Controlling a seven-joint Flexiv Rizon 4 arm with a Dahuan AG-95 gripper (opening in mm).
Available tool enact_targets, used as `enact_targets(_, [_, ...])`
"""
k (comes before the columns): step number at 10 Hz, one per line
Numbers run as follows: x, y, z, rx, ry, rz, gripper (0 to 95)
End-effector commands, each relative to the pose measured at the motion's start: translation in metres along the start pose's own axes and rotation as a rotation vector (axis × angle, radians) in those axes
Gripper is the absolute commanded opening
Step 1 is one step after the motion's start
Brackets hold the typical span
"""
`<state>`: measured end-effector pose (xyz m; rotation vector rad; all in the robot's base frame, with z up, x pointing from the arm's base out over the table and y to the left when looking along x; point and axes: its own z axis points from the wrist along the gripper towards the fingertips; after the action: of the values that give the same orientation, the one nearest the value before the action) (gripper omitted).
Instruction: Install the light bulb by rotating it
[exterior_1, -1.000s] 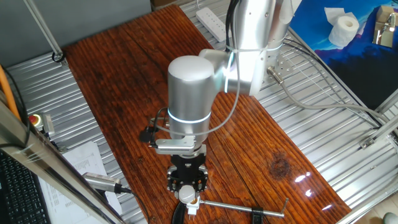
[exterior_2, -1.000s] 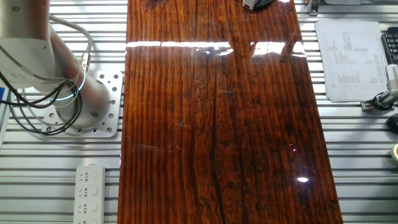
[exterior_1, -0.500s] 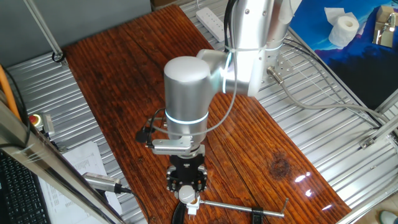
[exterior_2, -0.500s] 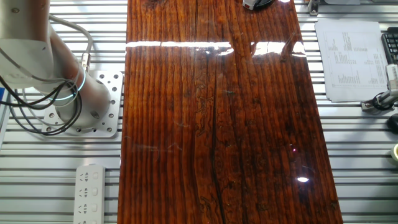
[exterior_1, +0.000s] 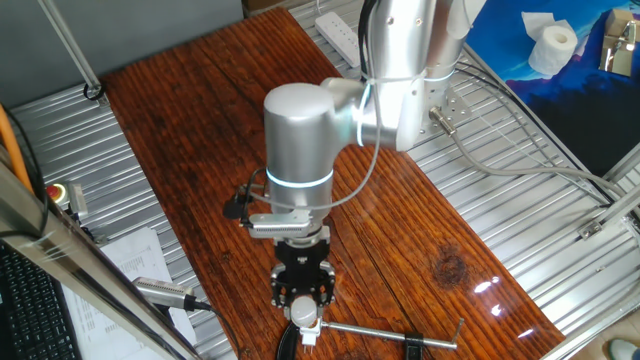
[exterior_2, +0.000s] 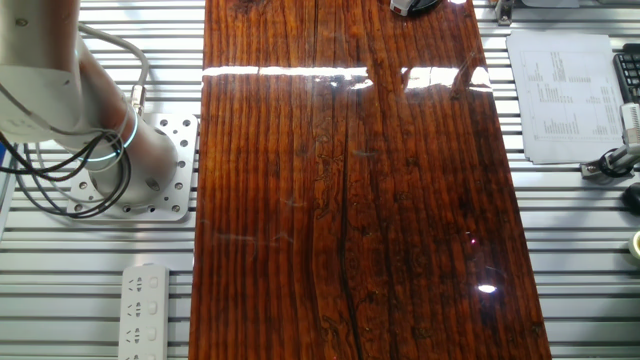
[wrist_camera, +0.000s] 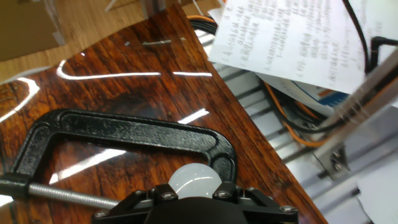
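Observation:
In one fixed view my gripper (exterior_1: 303, 310) points down at the near end of the wooden table (exterior_1: 200, 120), its black fingers closed round the small white light bulb (exterior_1: 306, 319). The hand view shows the bulb's frosted dome (wrist_camera: 194, 180) sitting tight against the gripper (wrist_camera: 194, 188), just inside the bow of a black C-clamp (wrist_camera: 124, 129). The bulb's base sits in a small white plug-in socket. The other fixed view shows only the arm's base (exterior_2: 100, 150) and bare tabletop, with no gripper and no bulb.
The clamp's screw bar (exterior_1: 390, 335) lies along the table's near edge. Printed papers (wrist_camera: 280, 37) and cables (wrist_camera: 298, 118) lie beside the table. A power strip (exterior_1: 338, 32) sits at the far end, a toilet paper roll (exterior_1: 552, 45) at the back right.
The arm's large silver wrist joint has shifted slightly left and the bracket under it has turned, while the gripper stays on the bulb at the same spot.

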<state>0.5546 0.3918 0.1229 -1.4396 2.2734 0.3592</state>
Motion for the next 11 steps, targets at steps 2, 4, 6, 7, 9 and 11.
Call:
enact_targets(2, [0.0055,0.0003,0.0028,0.005,0.003,-0.008,19.0])
enact_targets(4, [0.0088,0.0011,0.0036,-0.002,-0.011,-0.018,19.0])
enact_targets(6, [0.0077,0.0027,0.0063,-0.005,-0.016,-0.017,19.0])
enact_targets(7, [0.006,0.0043,0.0091,-0.005,-0.016,-0.016,19.0])
enact_targets(9, [0.0059,0.0061,0.0109,-0.01,-0.016,-0.016,19.0])
enact_targets(11, [0.0079,0.007,0.0109,-0.009,-0.013,-0.024,19.0])
